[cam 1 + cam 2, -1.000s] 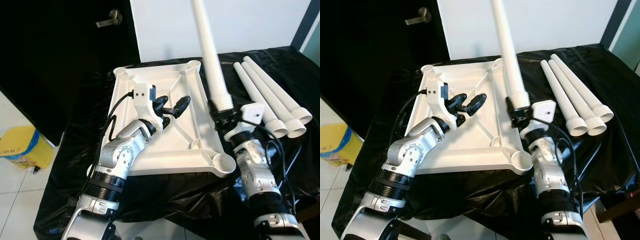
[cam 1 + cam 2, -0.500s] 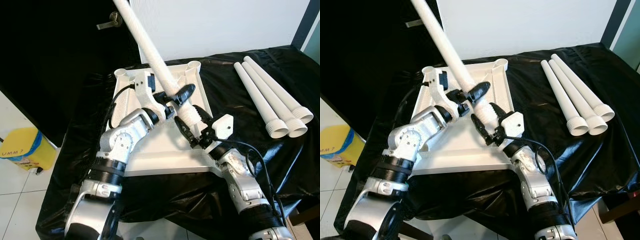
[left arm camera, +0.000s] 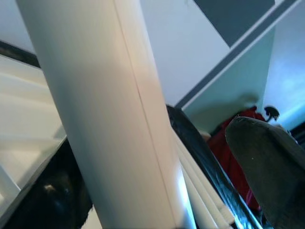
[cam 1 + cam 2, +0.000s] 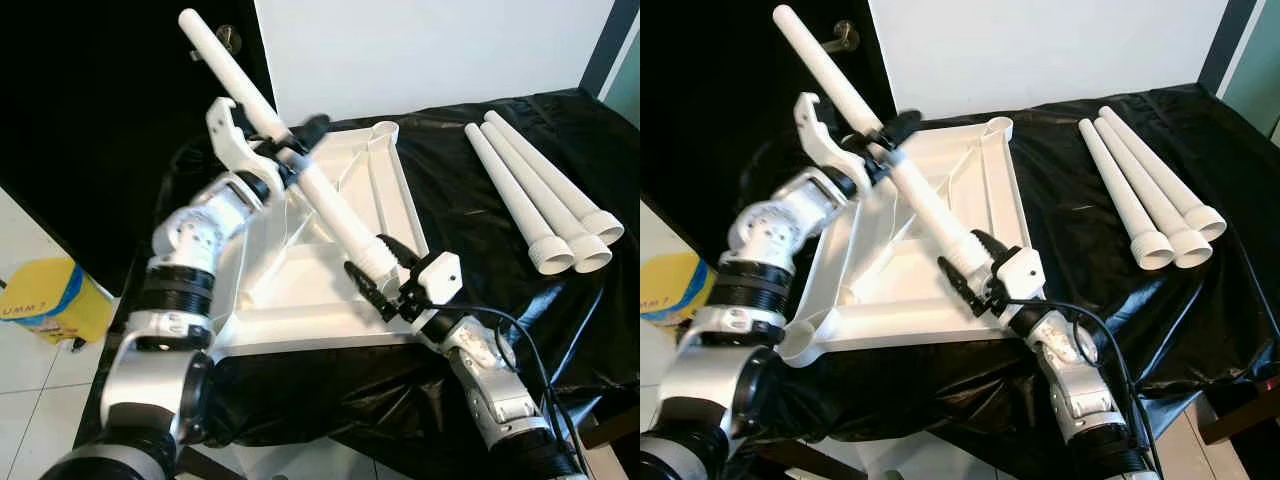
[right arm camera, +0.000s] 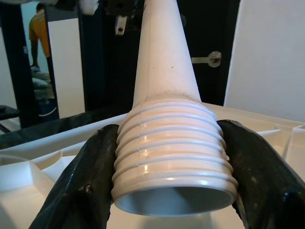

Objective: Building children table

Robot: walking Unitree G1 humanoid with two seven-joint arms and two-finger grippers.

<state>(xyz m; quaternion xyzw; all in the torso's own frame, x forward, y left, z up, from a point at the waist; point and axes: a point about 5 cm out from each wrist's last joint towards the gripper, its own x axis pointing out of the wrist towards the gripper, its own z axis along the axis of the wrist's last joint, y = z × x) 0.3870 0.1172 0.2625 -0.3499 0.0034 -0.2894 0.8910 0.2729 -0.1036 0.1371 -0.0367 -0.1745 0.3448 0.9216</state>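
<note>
**Leg held slanted over the tabletop**

The right gripper (image 4: 383, 272) clamps its fingers on the threaded end of a white leg (image 4: 330, 205) above the upturned tabletop (image 4: 390, 190). The left gripper (image 4: 290, 145) closes around the leg's upper shaft, over the tabletop's far edge. Three legs (image 4: 540, 205) lie right of the tabletop on the black cloth (image 4: 450, 190).
</note>
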